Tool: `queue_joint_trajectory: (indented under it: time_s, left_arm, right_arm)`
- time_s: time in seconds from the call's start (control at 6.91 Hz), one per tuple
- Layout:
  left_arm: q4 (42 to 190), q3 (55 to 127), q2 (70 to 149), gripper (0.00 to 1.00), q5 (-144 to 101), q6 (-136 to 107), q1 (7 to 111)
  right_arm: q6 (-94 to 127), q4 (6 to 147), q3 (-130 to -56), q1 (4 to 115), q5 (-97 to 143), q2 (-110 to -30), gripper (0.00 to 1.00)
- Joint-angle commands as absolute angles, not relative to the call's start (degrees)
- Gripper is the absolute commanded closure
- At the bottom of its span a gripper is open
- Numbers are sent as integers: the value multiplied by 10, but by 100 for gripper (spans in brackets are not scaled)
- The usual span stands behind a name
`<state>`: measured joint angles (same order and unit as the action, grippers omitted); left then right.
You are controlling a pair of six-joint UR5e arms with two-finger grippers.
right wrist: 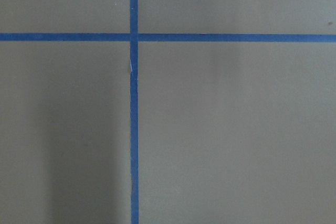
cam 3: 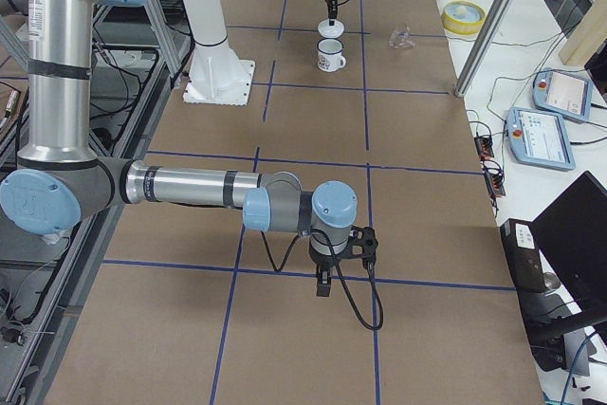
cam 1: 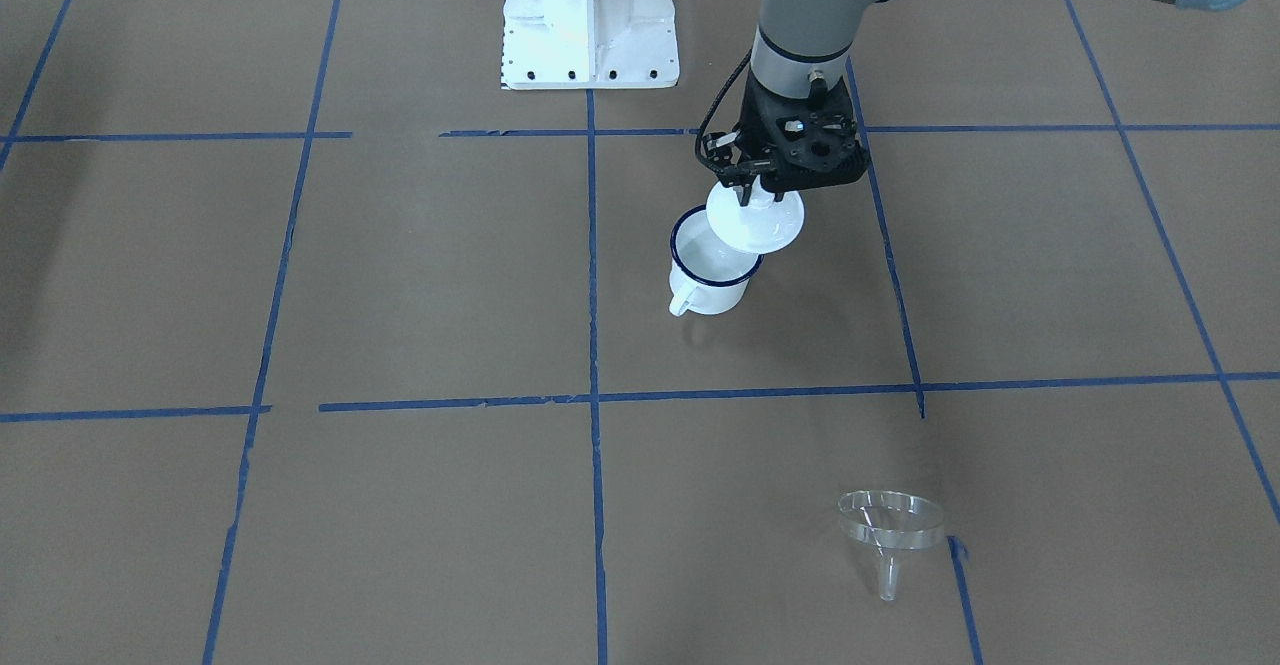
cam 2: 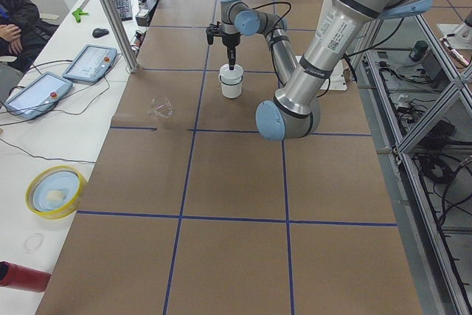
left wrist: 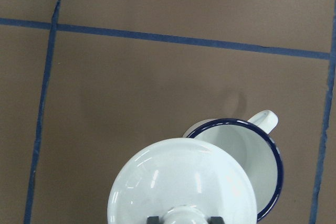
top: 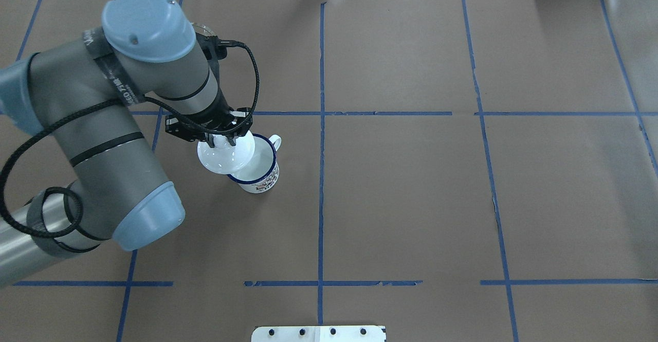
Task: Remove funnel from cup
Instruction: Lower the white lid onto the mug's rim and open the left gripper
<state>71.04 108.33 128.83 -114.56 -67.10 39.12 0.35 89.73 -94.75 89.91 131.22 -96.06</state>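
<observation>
Brown-paper table (cam 1: 400, 275) with the funnel (cam 1: 890, 523) already lying well apart from the cup (cam 1: 710, 293), so removal is judged done; a white lid (cam 1: 757, 227) is clamped by its knob over the cup by the left gripper (cam 1: 747, 191), while the right gripper (cam 3: 323, 284) is open and empty.

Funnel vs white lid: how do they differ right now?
The funnel is clear; the lid is opaque white. The funnel lies loose on the table, well apart from the cup; the lid hangs partly over the cup's mouth, the left gripper shut on its knob. Both are round.
</observation>
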Motion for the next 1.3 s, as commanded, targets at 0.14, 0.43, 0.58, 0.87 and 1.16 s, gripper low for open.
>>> queue_joint_trajectory:
  time_s: [0.14, 0.43, 0.58, 0.87, 1.16]
  left_arm:
    - [758, 1024, 1301, 100, -1147, -673, 388]
    - [758, 1024, 1303, 100, -1147, -674, 379]
    - [757, 1025, 1302, 100, -1147, -674, 375]
    - [758, 1026, 1301, 100, -1147, -674, 366]
    - [757, 1025, 1299, 100, -1148, -674, 366]
  right_arm:
    - [4, 897, -947, 899, 1312, -961, 0]
    - [4, 897, -947, 899, 1312, -961, 0]
    - [4, 897, -947, 899, 1312, -961, 0]
    - [4, 897, -947, 899, 1312, -961, 0]
    - [4, 897, -947, 899, 1312, -961, 0]
